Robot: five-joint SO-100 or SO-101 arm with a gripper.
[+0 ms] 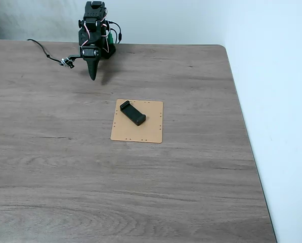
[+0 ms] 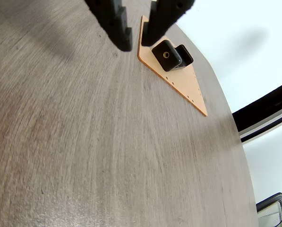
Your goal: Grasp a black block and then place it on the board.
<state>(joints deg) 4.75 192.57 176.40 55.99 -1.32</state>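
Black arm (image 1: pixel 92 38) with white and red wires, tapered black tool (image 1: pixel 93 76).

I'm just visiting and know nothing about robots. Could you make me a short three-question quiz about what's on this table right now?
1. True or false: the black block lies on the board.
2. Where is the gripper in the fixed view? A) clamped on the block B) near the table's far edge, well apart from the board C) resting on the board
3. Fill in: in the fixed view the block lies at a slant in the board's upper ____ part.

Key:
1. True; it rests fully within the board's outline.
2. B; the wrist view shows its fingers slightly parted with nothing between them.
3. Left.
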